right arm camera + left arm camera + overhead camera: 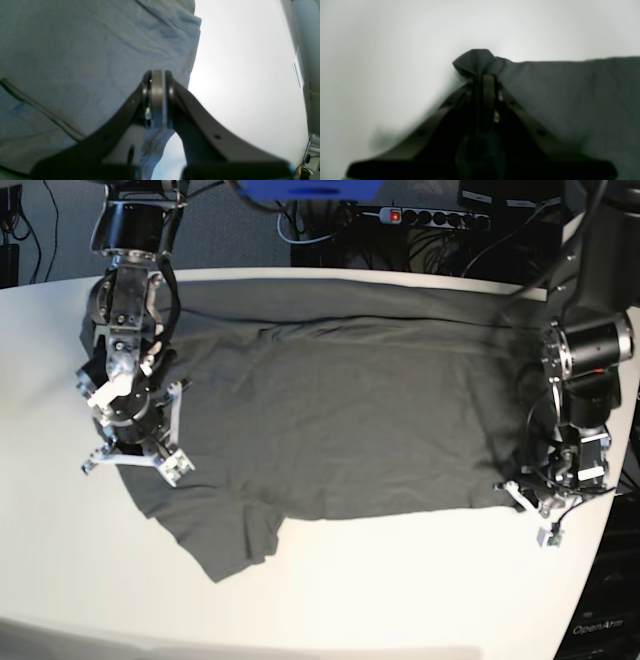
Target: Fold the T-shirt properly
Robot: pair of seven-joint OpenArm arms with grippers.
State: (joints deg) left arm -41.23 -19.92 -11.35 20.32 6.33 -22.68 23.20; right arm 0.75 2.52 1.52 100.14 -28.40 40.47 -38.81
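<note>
Left gripper (482,77) jaws pinched T-shirt (340,420) corner; right gripper (157,75) jaws empty above it, on white table (380,580). "OpenArm" label (597,627) readable.

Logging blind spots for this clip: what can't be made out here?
- Left wrist view: left gripper blurred, its fingertips buried in the bunched T-shirt corner.
- Right wrist view: cloth under the right gripper hidden by its arms.
- Base view: right gripper's fingertips hidden by its own body.
</note>
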